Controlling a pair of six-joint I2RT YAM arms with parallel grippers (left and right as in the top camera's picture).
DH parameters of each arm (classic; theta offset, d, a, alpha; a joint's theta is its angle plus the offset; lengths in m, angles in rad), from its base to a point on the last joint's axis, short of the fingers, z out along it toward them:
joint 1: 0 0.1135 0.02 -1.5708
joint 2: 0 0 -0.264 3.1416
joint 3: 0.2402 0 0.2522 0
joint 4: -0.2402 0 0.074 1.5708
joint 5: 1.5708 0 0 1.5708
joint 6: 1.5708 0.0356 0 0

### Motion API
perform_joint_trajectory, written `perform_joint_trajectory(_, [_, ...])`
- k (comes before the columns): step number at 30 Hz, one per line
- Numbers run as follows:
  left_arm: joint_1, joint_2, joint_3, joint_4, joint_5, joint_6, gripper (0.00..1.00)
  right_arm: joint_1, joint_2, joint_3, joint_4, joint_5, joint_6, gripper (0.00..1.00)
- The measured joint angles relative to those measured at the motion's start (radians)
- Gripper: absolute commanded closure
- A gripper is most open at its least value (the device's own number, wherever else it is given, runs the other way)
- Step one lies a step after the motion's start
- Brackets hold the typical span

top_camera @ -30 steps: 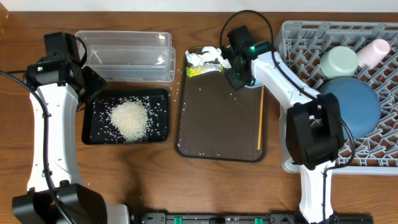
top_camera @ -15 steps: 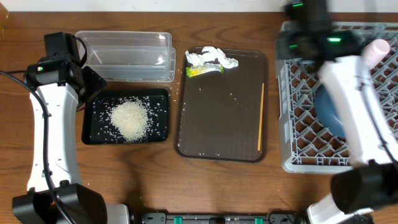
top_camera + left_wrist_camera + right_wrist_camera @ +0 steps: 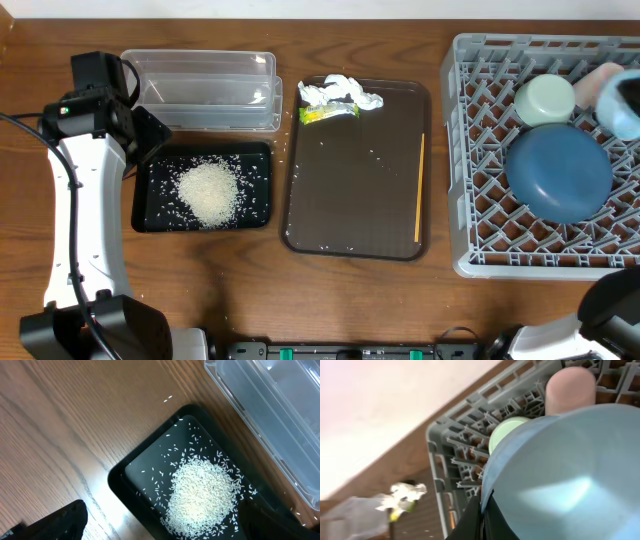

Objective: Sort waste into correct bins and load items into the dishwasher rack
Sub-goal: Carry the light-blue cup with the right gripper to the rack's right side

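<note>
Grey rack at right holds dark blue bowl, mint bowl and pink cup. Right gripper pressed together, seemingly pinching rim of pale blue bowl above rack. Left gripper spread wide over corner of black tray holding rice heap. Tissue, wrapper and stick lie on brown tray. Clear tub sits just behind black tray.

pale blue bowl is pinched at its rim, tilted, in the jaws of the right gripper; mint bowl and pink cup sit racked just beyond them
</note>
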Motion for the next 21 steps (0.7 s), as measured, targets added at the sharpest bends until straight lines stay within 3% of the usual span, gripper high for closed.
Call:
perform_joint_trajectory(5, [0.0, 0.0, 0.0, 0.0, 0.0, 0.0, 0.02, -0.131, 0.0, -0.109, 0.136, -0.216, -0.025, 0.99])
perform_joint_trajectory(11, [0.0, 0.0, 0.0, 0.0, 0.0, 0.0, 0.03, -0.233, 0.0, -0.307, 0.459, -0.414, -0.016, 0.99])
perform_joint_trajectory(17, [0.0, 0.0, 0.0, 0.0, 0.0, 0.0, 0.03, -0.265, 0.0, -0.463, 0.733, -0.502, 0.061, 0.99])
perform_joint_trajectory(21, [0.0, 0.0, 0.0, 0.0, 0.0, 0.0, 0.03, -0.264, 0.0, -0.519, 0.816, -0.531, 0.086, 0.99])
